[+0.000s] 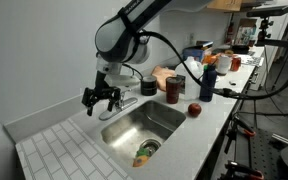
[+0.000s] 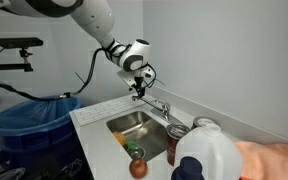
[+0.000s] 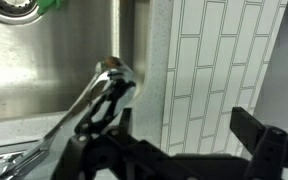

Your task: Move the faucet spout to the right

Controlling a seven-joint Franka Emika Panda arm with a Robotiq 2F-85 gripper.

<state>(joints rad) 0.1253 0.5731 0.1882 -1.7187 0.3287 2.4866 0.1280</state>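
Note:
The faucet spout [image 3: 79, 110] is a slim chrome tube that reaches over the back edge of the steel sink [image 3: 44, 60]. It also shows in both exterior views [image 1: 126, 102] [image 2: 150, 101], running out from its chrome base [image 2: 164, 107]. My gripper [image 3: 184, 120] is open and empty. It hangs over the white tiled drainboard [image 3: 214, 60], right at the spout's tip. The spout lies just outside one finger, not between the jaws. The gripper shows in both exterior views [image 1: 102, 99] [image 2: 136, 91], pointing down at the spout's free end.
A green and orange object lies in the sink beside the drain. A red apple [image 1: 194, 109], a dark bottle [image 1: 174, 90] and a blue bottle [image 1: 207, 82] stand on the counter beside the faucet. A white jug [image 2: 209, 152] and a blue bin [image 2: 29, 120] are near the counter. The wall is close behind.

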